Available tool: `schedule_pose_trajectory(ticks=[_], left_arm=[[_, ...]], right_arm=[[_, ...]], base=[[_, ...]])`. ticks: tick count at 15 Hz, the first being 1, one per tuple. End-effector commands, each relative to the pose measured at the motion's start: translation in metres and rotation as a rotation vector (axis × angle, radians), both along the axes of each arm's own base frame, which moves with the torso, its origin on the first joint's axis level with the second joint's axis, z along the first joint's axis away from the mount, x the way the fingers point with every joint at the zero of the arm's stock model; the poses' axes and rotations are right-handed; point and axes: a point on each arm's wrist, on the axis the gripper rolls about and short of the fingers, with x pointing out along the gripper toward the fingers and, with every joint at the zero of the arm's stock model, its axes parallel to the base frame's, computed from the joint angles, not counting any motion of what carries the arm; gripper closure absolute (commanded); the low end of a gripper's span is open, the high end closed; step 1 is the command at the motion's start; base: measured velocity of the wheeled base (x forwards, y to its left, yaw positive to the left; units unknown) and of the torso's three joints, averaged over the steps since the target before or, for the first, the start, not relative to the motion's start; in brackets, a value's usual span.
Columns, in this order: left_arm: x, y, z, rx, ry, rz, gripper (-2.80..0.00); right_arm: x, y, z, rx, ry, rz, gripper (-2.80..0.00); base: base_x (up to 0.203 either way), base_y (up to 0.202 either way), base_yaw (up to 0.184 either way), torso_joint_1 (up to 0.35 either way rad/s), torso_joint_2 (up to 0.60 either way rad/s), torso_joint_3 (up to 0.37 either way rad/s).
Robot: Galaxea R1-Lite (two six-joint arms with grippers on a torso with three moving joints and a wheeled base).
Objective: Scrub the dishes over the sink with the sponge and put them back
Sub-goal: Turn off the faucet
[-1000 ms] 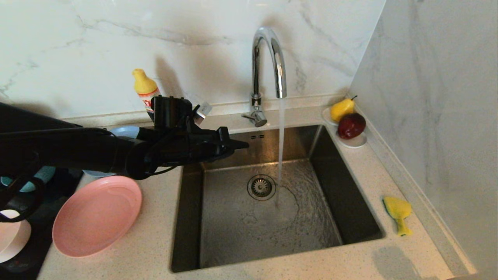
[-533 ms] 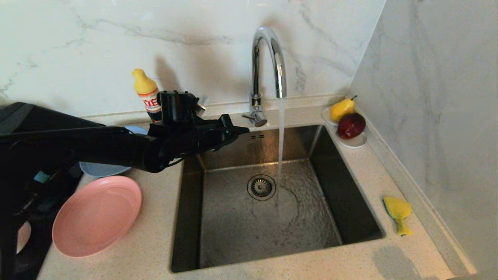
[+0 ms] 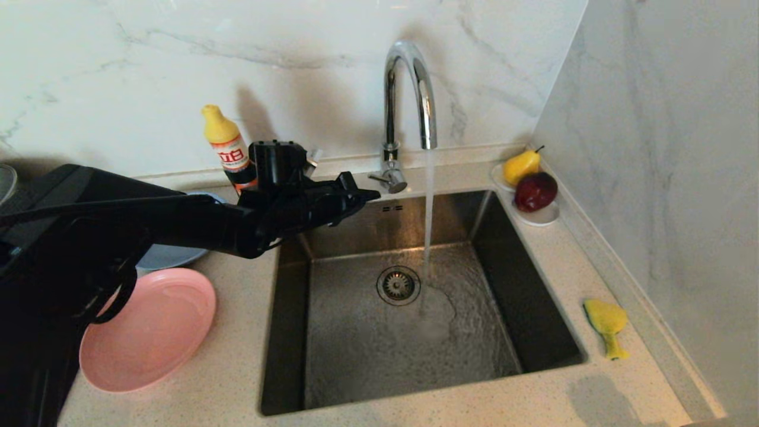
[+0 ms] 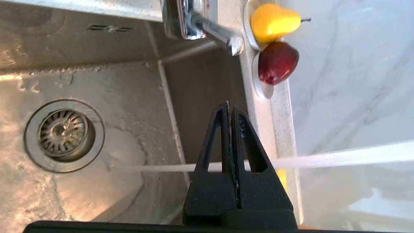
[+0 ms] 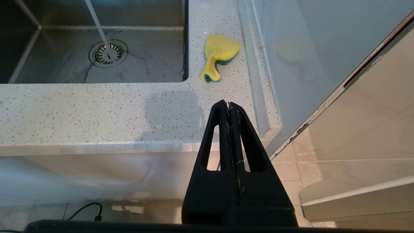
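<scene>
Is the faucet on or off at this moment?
On. A stream of water falls from the faucet into the sink and spreads beside the drain strainer.

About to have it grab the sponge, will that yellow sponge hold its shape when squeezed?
Probably not. The sponge already lies pinched and bent on the counter, so it likely squashes further. It looks light. It sits clear of the running water, so it is probably not slippery.

The head view looks down from above onto the sink (image 3: 409, 308) and bench (image 3: 237, 332). The left wrist view sits close over the basin, facing the drain strainer (image 4: 64, 134). The right wrist view faces the bench's front edge from lower and farther back, sharing the strainer and the sponge (image 5: 218, 58).
</scene>
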Motion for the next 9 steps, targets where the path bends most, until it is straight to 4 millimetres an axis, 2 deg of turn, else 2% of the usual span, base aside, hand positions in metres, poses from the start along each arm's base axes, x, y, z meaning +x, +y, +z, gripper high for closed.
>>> schedule_pose_trajectory(ticks=[1,9], left_arm=[[0.005,-0.001,0.001,-0.014,-0.005,0.003,0.00],[0.027,0.006,0.010,-0.077,-0.024,0.034,0.00]], right_arm=[[0.000,0.000,0.000,-0.001,0.002,0.001,0.00],[0.000,0.000,0.000,-0.001,0.002,0.001,0.00]], base=[[0.000,0.000,0.000,0.000,0.00,0.000],[0.000,0.000,0.000,0.000,0.00,0.000]])
